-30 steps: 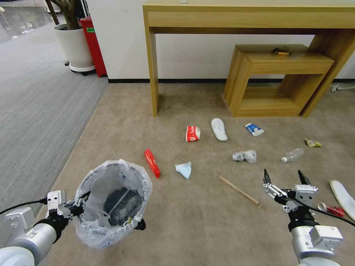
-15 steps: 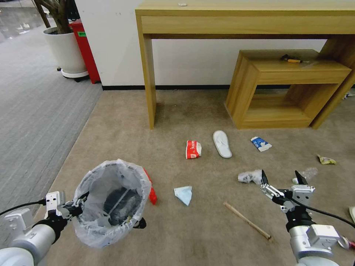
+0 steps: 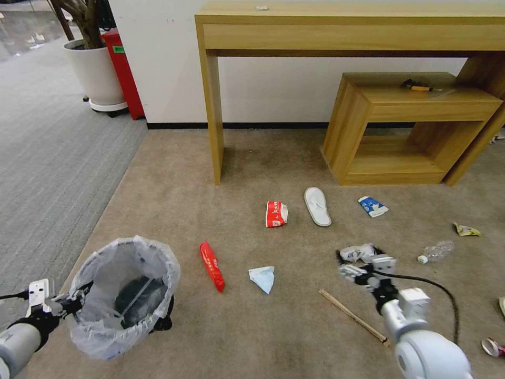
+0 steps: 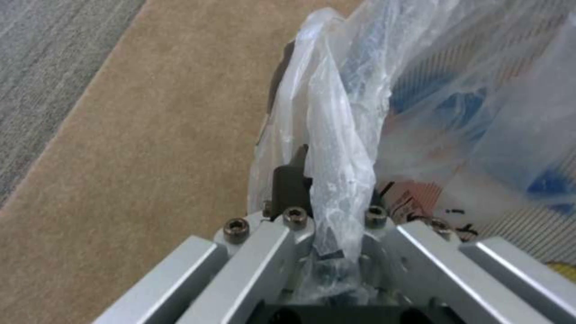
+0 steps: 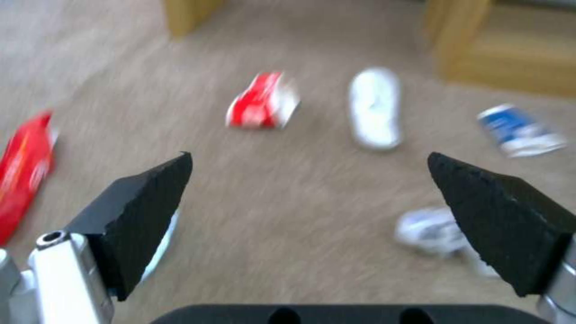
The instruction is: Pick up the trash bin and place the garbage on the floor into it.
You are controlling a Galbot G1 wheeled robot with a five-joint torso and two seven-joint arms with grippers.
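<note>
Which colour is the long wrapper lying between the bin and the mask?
Red wrapper, seen best in the head view.

No writing here can be made out. The red wrapper (image 3: 212, 266) carries a pale mark along its length, too small to read. The red-white cup (image 3: 275, 214) has white characters on its side, not legible. The blue-white carton (image 3: 373, 206) shows print, unreadable. A green label sits on the red cabinet (image 3: 122, 63), its words too small.

1 trash bin (image 3: 123, 295), 1 bottle (image 3: 436, 251), 2 grippers.
</note>
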